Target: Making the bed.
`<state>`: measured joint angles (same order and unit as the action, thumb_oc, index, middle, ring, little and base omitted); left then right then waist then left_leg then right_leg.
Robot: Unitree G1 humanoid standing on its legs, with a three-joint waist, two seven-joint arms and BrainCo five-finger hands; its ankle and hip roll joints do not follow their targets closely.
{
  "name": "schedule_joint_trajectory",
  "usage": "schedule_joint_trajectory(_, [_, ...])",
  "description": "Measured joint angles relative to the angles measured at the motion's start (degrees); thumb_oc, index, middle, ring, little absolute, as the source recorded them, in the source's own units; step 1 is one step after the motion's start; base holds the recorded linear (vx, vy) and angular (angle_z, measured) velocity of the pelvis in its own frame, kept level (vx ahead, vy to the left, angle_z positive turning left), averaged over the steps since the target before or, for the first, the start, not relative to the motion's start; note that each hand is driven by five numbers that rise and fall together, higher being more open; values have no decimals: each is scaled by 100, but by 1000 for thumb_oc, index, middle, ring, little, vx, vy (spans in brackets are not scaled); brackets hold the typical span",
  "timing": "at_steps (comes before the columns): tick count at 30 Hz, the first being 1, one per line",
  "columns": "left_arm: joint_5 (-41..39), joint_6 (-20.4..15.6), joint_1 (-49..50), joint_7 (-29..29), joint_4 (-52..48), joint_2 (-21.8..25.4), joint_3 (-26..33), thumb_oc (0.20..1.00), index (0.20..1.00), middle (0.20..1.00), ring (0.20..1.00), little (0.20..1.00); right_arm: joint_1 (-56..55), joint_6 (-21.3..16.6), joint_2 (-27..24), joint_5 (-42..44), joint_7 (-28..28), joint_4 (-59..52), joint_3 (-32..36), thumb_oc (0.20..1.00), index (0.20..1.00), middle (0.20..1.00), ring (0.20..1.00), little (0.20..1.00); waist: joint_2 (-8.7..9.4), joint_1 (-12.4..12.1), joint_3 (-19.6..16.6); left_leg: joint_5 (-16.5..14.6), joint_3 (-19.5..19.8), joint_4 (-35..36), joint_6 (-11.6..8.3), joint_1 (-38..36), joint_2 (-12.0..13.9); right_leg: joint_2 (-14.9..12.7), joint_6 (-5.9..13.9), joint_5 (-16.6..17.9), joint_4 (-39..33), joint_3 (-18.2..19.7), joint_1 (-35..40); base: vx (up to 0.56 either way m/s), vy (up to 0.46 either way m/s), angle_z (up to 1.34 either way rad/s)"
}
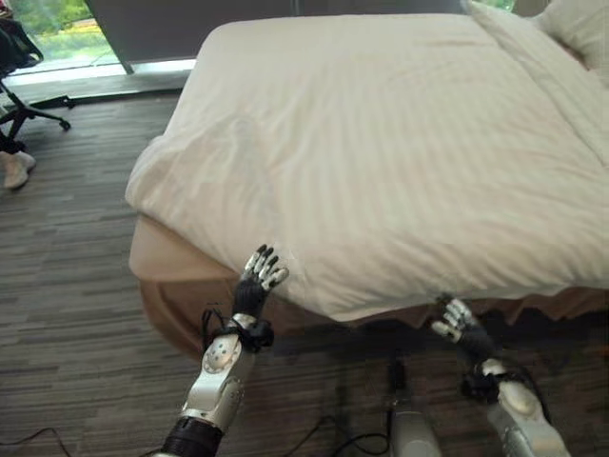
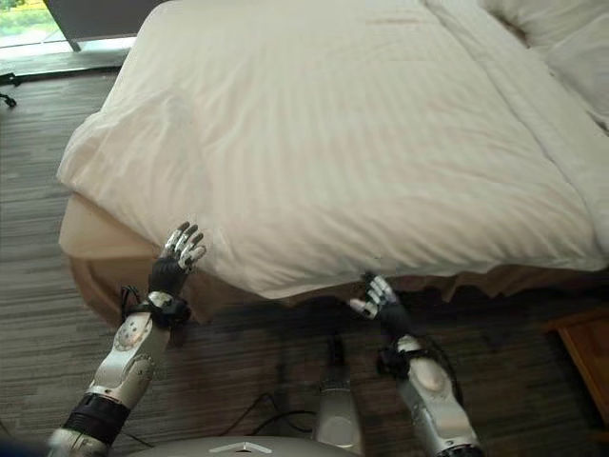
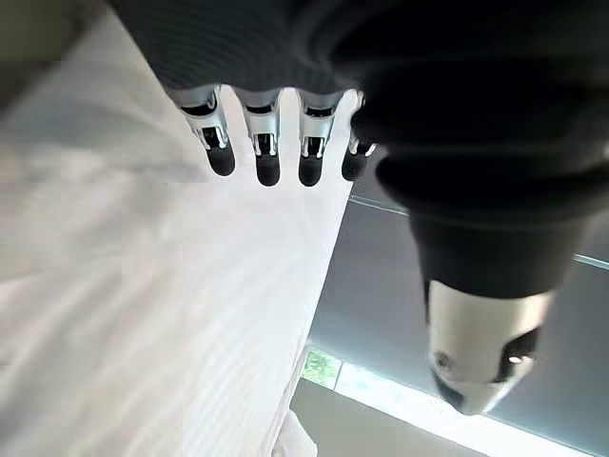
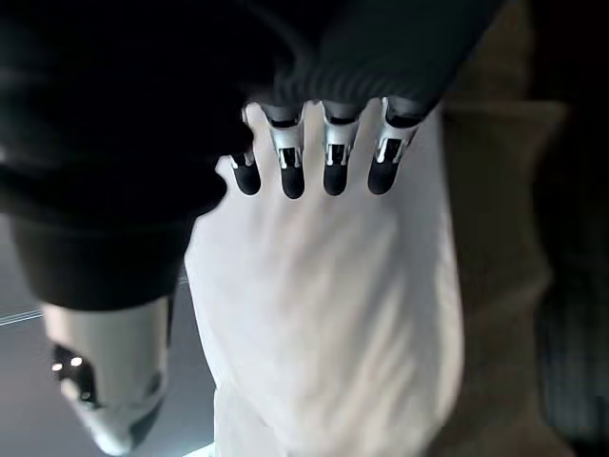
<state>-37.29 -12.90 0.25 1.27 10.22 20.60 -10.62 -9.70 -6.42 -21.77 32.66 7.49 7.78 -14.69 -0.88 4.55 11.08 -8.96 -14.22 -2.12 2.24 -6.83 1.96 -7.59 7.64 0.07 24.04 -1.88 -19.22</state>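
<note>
Now both hands sit at the side edge of the bed (image 1: 181, 286), each with fingers straight and spread, holding nothing. The left hand (image 1: 257, 283) is raised in front of the duvet (image 1: 381, 162), its fingertips (image 1: 267, 254) right at the hanging hem near the corner; whether they press the cloth or stand just off it cannot be told. From its wrist view the fingers (image 3: 267, 157) lie in a straight row with the striped white duvet spreading away beyond them and the thumb (image 3: 481, 352) held apart to one side.

The right hand (image 1: 459, 324) is lower, just under the duvet's overhanging edge, fingers relaxed and open, close to the tan bed skirt (image 1: 533, 305) behind it. Its wrist view shows the fingers (image 4: 333, 162) straight, the white duvet edge past them and the tan skirt beside that.

Between the two hands the hem dips lowest. Beyond the hands the duvet covers the whole mattress, fairly smooth with soft wrinkles; above the left hand its corner bulges rounded over the tan base. Far beyond the right hand, at the head end, lie white pillows (image 1: 580, 29). Well off to the left hand's side, on the grey carpet (image 1: 76, 238), stands an office chair base (image 1: 29, 109) with a person's shoe (image 1: 14, 169) near it.
</note>
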Motion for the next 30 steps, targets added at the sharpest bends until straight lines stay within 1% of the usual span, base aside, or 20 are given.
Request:
schedule_joint_trajectory(1, [0,7,8,-8,-19,5,-1,1000,1000,1000,1000,1000,-25,4,-4,1,35,-36,1,1000,1000,1000,1000,1000,-32,-3,5,50,16,40,12,1,14,10,-3,-67,22,-30,55,-453,369,-40])
schedule_joint_trajectory(2, [43,27,296,-106,-287,116,264,1000,1000,1000,1000,1000,-49,8,-174,-95,239,-227,-34,1000,1000,1000,1000,1000,-66,-160,9,230,-184,129,160,-19,2,82,86,-753,1105,-412,404,-315,183,-38])
schedule_joint_trajectory(3, [43,36,388,-117,-286,138,302,1000,1000,1000,1000,1000,-63,1,-266,-114,274,-244,-4,1000,1000,1000,1000,1000,-98,-171,-25,265,-215,174,167,-17,4,204,101,-794,1049,-499,595,-261,90,-43])
schedule_joint_trajectory(4, [43,39,450,-123,-310,165,350,1000,1000,1000,1000,1000,-27,1,-301,-117,294,-241,13,1000,1000,1000,1000,1000,-49,-169,-46,305,-279,158,170,7,-55,265,151,-876,995,-664,748,-132,-15,-53])
schedule_joint_trajectory(5, [42,48,600,-146,-307,111,618,1000,1000,1000,1000,1000,91,15,-332,-120,293,-214,5,1000,1000,1000,1000,1000,25,-307,-109,338,-527,195,196,74,-66,221,-44,-1049,683,-946,927,-94,-48,-63])
schedule_joint_trajectory(7, [30,54,678,-146,-309,142,666,1000,1000,1000,1000,1000,171,14,-331,-119,300,-253,11,1000,1000,1000,1000,1000,163,-339,-219,421,-656,232,116,195,-165,258,-102,-1034,-515,-918,1299,-57,-43,-62])
schedule_joint_trajectory(8, [28,65,678,-147,-290,93,648,1000,1000,1000,1000,1000,284,19,-336,-118,300,-231,-1,1000,1000,1000,1000,1000,180,-361,-285,516,-711,319,89,287,-185,422,-518,-817,-1325,-779,1492,-53,-38,-42])
schedule_joint_trajectory(11, [6,73,584,-157,-286,-2,450,1000,1000,1000,1000,1000,318,23,-378,-116,289,-268,0,1000,1000,1000,1000,1000,120,-311,-372,686,-709,388,71,359,-116,585,-587,-382,-1930,-706,1646,-58,-42,-19])
schedule_joint_trajectory(16, [-24,120,547,-167,-291,-56,133,1000,1000,1000,1000,1000,133,20,-471,-121,273,-278,18,1000,1000,1000,1000,1000,6,-288,-510,741,-704,393,85,377,-108,611,-611,-278,-2020,-696,1668,-43,-45,-2])
schedule_joint_trajectory(19, [-29,123,545,-162,-320,-56,157,1000,1000,1000,1000,1000,10,37,-473,-118,221,-234,-22,1000,1000,1000,1000,1000,-41,-303,-549,749,-693,316,84,417,-100,600,-615,-276,-1989,-700,1654,-75,-89,2])
schedule_joint_trajectory(21, [-30,126,501,-160,-322,-54,160,1000,1000,1000,1000,1000,8,42,-487,-117,218,-237,-95,1000,1000,1000,1000,1000,3,-303,-527,727,-527,109,51,565,-87,574,-628,-282,-1984,-732,1619,-181,-86,22])
schedule_joint_trajectory(22, [-31,129,320,-162,-295,-16,141,1000,1000,1000,1000,1000,54,35,-476,-117,224,-187,-161,1000,1000,1000,1000,1000,153,-300,-451,669,-261,-629,-102,1045,-75,465,-778,-333,-1860,-785,1492,-137,5,55])
schedule_joint_trajectory(23, [-32,140,130,-160,-267,-24,132,1000,1000,1000,1000,1000,63,52,-487,-117,236,-166,-167,1000,1000,1000,1000,1000,313,-320,-344,801,40,-1208,-306,1402,-127,313,-808,-329,-1861,-857,1467,4,157,34])
schedule_joint_trajectory(24, [-68,115,88,-154,-218,-20,153,1000,1000,1000,1000,1000,268,87,-576,-140,233,-77,-219,1000,1000,1000,1000,1000,471,-474,-233,782,458,-1896,-563,1741,0,183,-883,-202,-2014,-816,1566,79,219,14])
schedule_joint_trajectory(25, [-71,115,108,-154,-227,-26,147,1000,1000,1000,1000,1000,309,85,-588,-139,206,-70,-191,1000,1000,1000,1000,1000,446,-452,-217,783,505,-1812,-561,1709,210,187,-862,-213,-2019,-825,1647,120,263,-5])
schedule_joint_trajectory(26, [-73,108,90,-153,-191,-28,136,1000,1000,1000,1000,1000,349,90,-595,-137,173,-49,-146,1000,1000,1000,1000,1000,452,-381,-194,759,671,-1672,-609,1630,521,168,-808,-229,-2043,-832,1708,115,255,0])
schedule_joint_trajectory(27, [-73,108,115,-147,-187,-25,161,1000,1000,1000,1000,1000,404,92,-589,-135,145,-54,-137,1000,1000,1000,1000,1000,444,-383,-193,762,716,-1342,-612,1447,783,193,-790,-239,-2044,-783,1739,98,330,-22])
schedule_joint_trajectory(28, [-76,100,103,-131,-171,-27,176,1000,1000,1000,1000,1000,489,51,-597,-123,136,-46,-93,1000,1000,1000,1000,1000,333,-369,-214,769,1042,-800,-641,1199,1179,214,-713,-273,-1974,-625,1726,85,359,-37])
schedule_joint_trajectory(29, [-78,94,102,-126,-164,-30,176,1000,1000,1000,1000,1000,532,40,-614,-122,130,-32,-78,1000,1000,1000,1000,1000,290,-367,-206,773,1078,-670,-652,1110,1288,212,-698,-288,-1930,-583,1701,94,394,-43])
schedule_joint_trajectory(30, [-93,89,83,-102,-111,-50,145,1000,1000,1000,1000,1000,551,22,-652,-120,119,4,-53,1000,1000,1000,1000,1000,247,-354,-209,869,1490,-441,-841,1040,1530,170,-574,-338,-1802,-404,1562,185,577,-60])
